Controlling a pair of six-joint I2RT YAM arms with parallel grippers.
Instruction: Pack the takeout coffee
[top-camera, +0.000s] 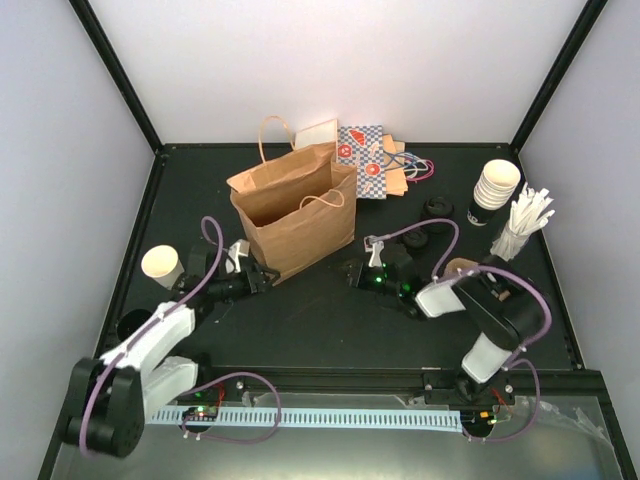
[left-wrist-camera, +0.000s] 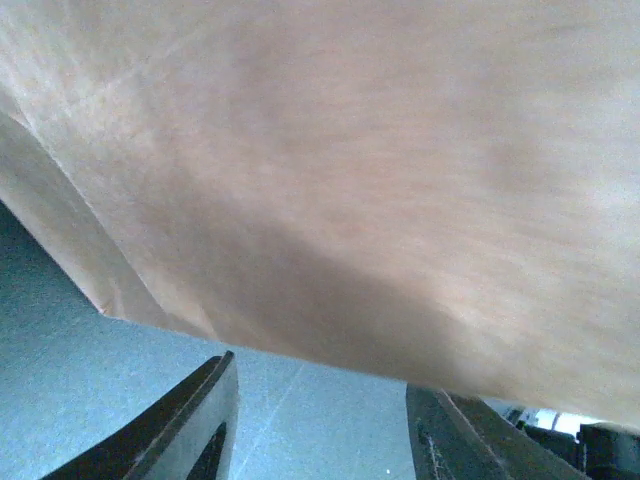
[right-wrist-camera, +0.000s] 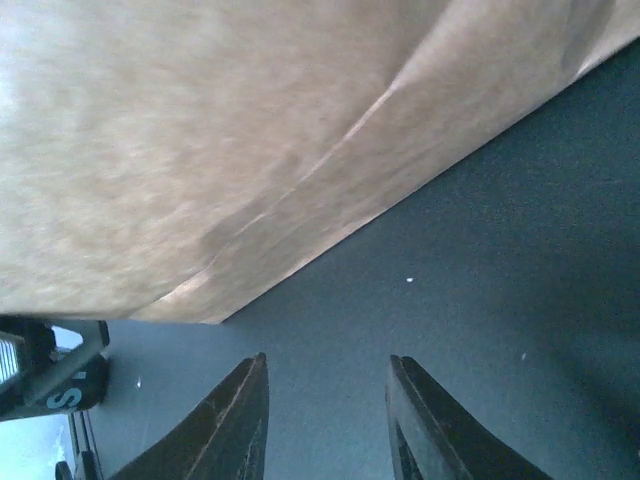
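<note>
Fingers (left-wrist-camera: 190, 430) of the left gripper (left-wrist-camera: 320, 385) are closest in its wrist view. The 2 stand apart with only bare table (left-wrist-camera: 120, 380) between them, and the wall of the brown paper bag (left-wrist-camera: 380, 180) fills the view just above. It is the same for the right gripper (right-wrist-camera: 327, 365): jaws apart, holding nothing, near the bag's lower edge. From above, the bag stands open in the middle of the table, with 1 gripper at each of its near corners.

I cannot find the takeout coffee with its black lid in any view. Whether it is already inside the bag cannot be told, because the inside is hidden. An open paper cup (top-camera: 162, 265) without a lid stands beside the left arm, and a stack of cups (top-camera: 495, 188) is at the far right.

I think the main risk is the bag itself. It looks light and nothing holds it, so a push from either gripper could slide or tip it, and a cup inside could spill. A swing of the left arm could also knock over the open paper cup.
</note>
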